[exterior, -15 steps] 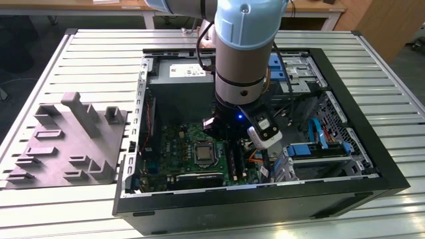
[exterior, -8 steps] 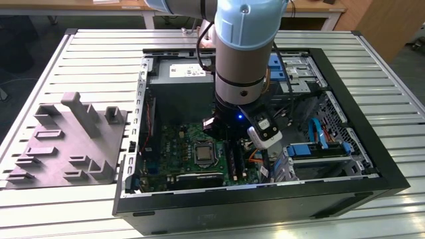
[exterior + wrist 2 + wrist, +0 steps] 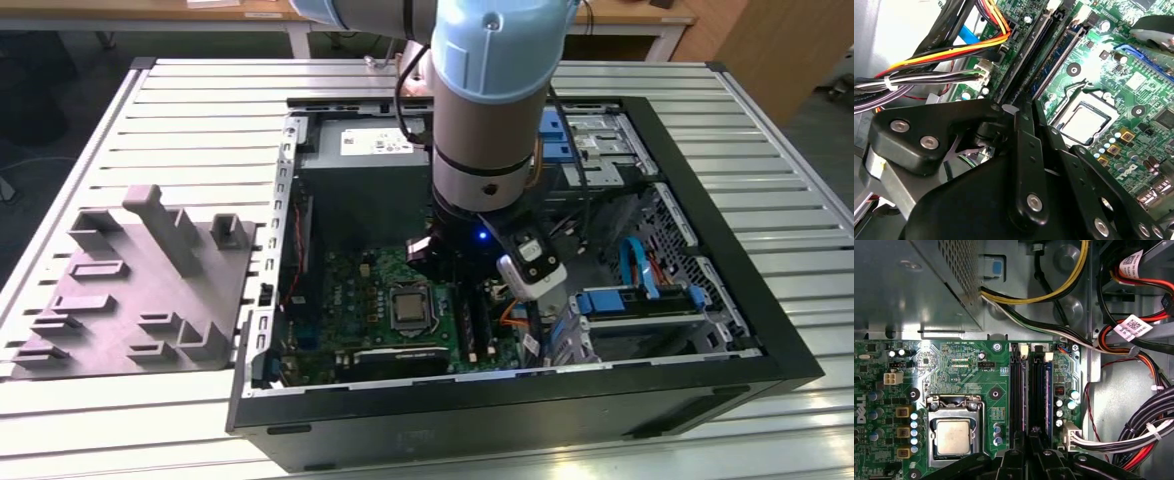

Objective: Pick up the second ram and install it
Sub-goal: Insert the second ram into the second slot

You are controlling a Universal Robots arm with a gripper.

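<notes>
Memory board, seemingly the second ram (image 3: pixel 1047 395), stands in a slot near the motherboard's (image 3: pixel 964 365) cable-side edge, just beside the gripper (image 3: pixel 1029 436). The jaws are nearly shut. Probably light, stiff and fragile; best held by its bare edges.

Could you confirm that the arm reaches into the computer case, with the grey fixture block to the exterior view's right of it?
Not quite: as the exterior view shows, the grey fixture block lies to the exterior view's left of the computer case; the arm does reach in.
</notes>
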